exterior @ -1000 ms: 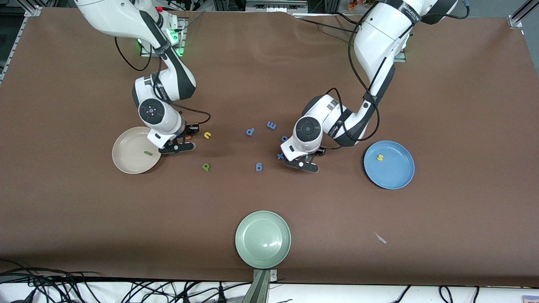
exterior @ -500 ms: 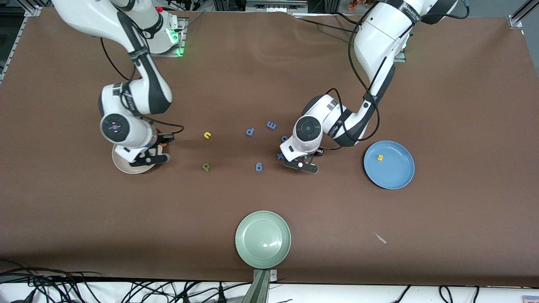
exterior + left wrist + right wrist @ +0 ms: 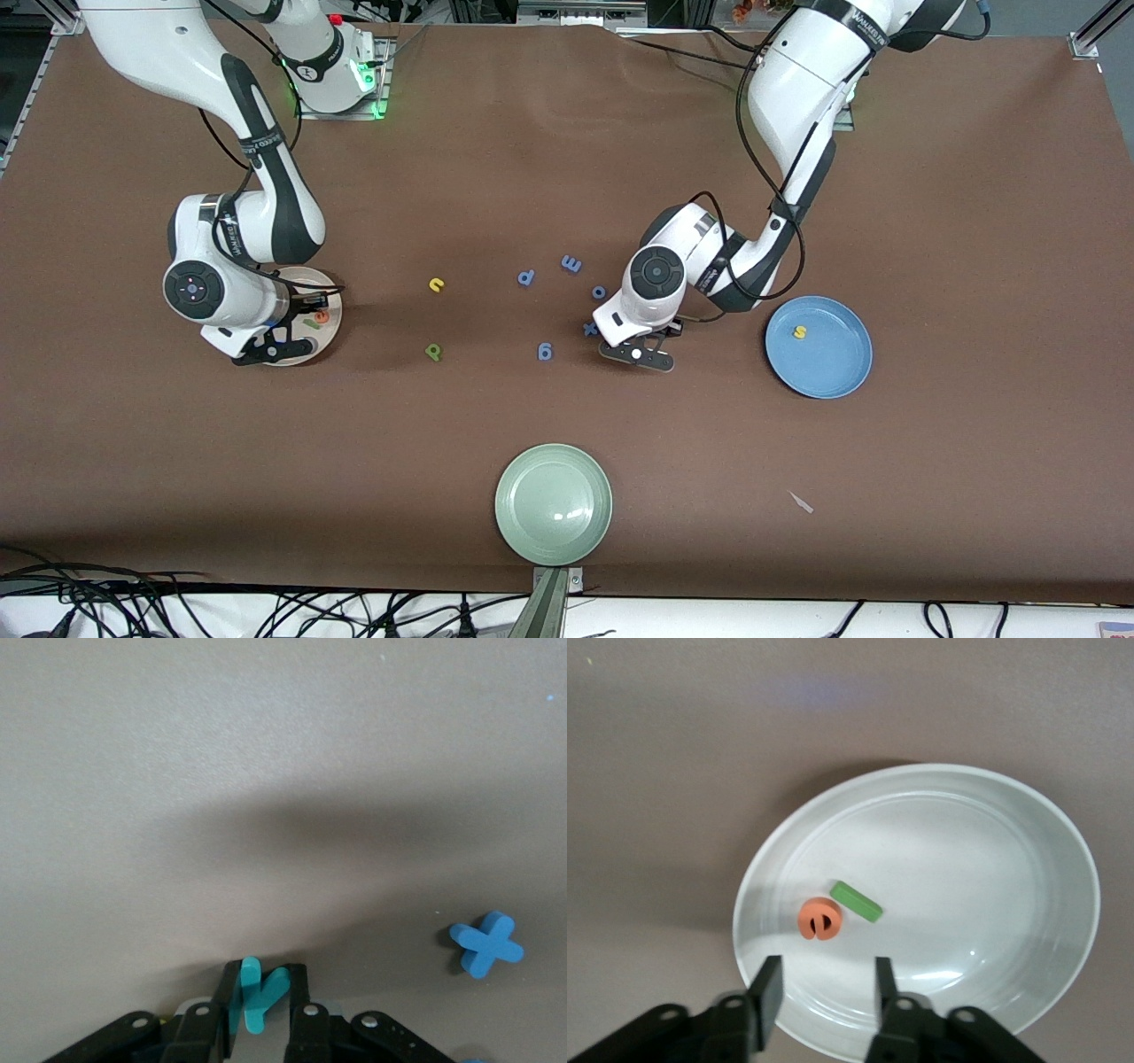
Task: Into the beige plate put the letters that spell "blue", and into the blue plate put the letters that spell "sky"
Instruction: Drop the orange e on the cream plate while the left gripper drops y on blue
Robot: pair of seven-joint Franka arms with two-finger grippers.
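The beige plate lies at the right arm's end of the table and holds the orange e and the green l. My right gripper hangs open over this plate, with nothing between its fingers. Near mid-table, my left gripper is low at the table and shut on the teal y. The yellow u and the green b lie on the table between the arms. A yellow s rests in the blue plate.
Several blue-purple letters lie scattered beside my left gripper, among them a cross shape and one nearer the front camera. A pale green plate sits close to the table's front edge.
My right arm swung from beside the beige plate to over it and opened; the orange e now lies in the plate. My left gripper closed on the teal y.
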